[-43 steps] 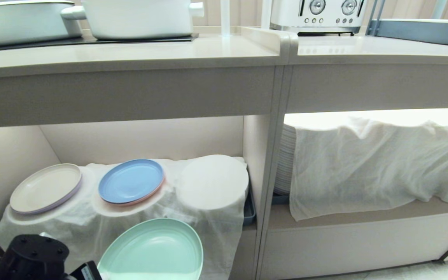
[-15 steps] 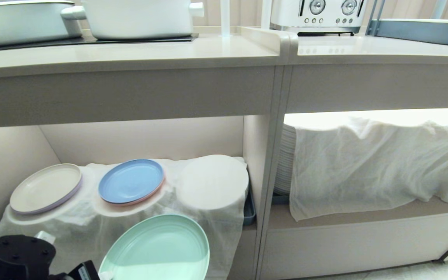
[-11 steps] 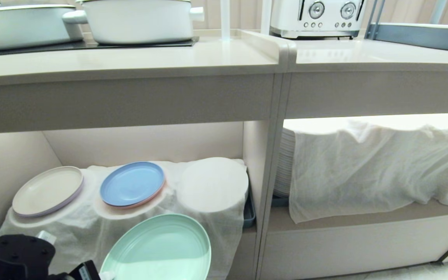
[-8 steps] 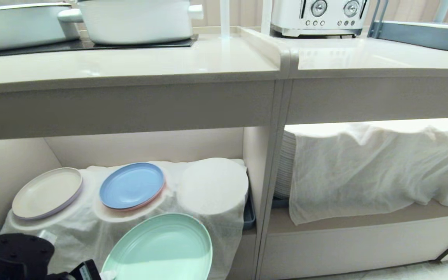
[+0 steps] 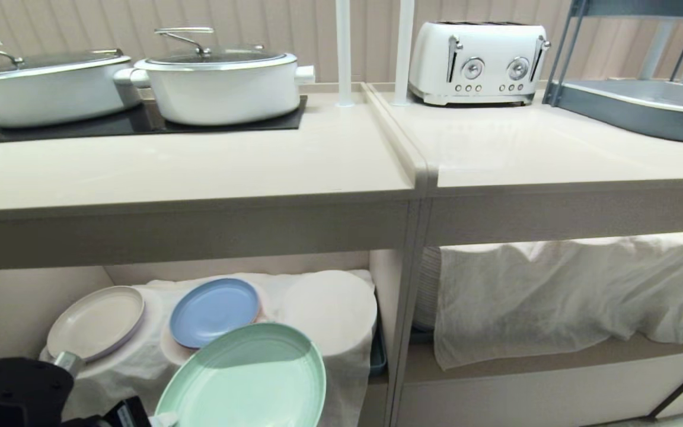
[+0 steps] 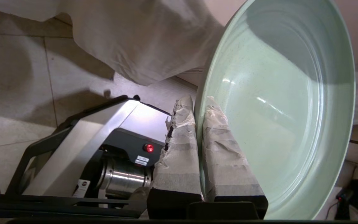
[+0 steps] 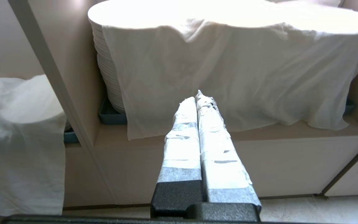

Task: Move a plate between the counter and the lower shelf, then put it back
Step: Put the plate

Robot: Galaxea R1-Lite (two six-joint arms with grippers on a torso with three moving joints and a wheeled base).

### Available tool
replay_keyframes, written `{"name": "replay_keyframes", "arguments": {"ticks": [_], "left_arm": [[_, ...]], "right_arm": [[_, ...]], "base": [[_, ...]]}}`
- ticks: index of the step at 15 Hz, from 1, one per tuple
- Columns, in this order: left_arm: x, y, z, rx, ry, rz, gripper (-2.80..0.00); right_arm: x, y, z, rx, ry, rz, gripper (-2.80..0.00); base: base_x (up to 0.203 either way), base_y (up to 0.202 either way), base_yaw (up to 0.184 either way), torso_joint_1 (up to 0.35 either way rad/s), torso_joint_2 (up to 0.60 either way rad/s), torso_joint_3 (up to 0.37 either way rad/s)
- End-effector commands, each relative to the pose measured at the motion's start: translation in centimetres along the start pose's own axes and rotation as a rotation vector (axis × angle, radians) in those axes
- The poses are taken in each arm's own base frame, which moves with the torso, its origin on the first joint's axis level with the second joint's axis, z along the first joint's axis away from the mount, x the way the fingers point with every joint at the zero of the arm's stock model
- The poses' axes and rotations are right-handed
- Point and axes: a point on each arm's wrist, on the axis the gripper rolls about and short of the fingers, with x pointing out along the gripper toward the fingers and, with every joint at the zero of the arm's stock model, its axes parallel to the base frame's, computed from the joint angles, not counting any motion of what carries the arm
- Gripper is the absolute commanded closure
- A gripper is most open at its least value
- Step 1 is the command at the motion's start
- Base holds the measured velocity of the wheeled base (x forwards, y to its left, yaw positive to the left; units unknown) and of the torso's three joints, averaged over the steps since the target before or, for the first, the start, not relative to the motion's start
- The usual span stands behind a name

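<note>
The mint-green plate (image 5: pixel 246 379) hangs tilted in the air in front of the lower shelf (image 5: pixel 140 362), below the counter's front edge. My left gripper (image 6: pixel 197 101) is shut on the plate (image 6: pixel 278 102) at its rim, one taped finger on each face. In the head view only that arm's black wrist (image 5: pixel 15 391) shows, at the bottom left. The counter (image 5: pixel 199 172) with its black cooktop panel lies above. My right gripper (image 7: pixel 197 96) is shut and holds nothing, in front of the right-hand compartment.
A blue plate (image 5: pixel 214 311) and a cream plate (image 5: pixel 97 320) rest on cloth-covered mounds in the lower shelf. Two white pots (image 5: pixel 223 77) stand on the cooktop. A toaster (image 5: pixel 475 62) and a grey-blue tray rack (image 5: pixel 638 107) stand on the adjoining slab. My base (image 6: pixel 82 146) is beside the plate in the left wrist view.
The head view has risen, so the counter top and pots now show from above. The plate has come up with my left gripper and now overlaps the blue plate.
</note>
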Motion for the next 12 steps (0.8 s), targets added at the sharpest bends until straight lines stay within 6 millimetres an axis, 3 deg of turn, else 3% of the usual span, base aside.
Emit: {"name": "replay_keyframes", "arguments": {"ticks": [1, 12], "left_arm": [[-0.2, 0.0, 0.0, -0.007, -0.002, -0.011, 0.00], [-2.2, 0.8, -0.4, 0.025, 0.063, -0.109, 0.00]], "right_arm": [[0.0, 0.0, 0.0, 0.000, 0.000, 0.000, 0.00], [0.0, 0.0, 0.0, 0.000, 0.000, -0.001, 0.00]], "base": [[0.000, 0.000, 0.000, 0.189, -0.49, -0.283], [0.000, 0.000, 0.000, 0.222, -0.50, -0.283]]}}
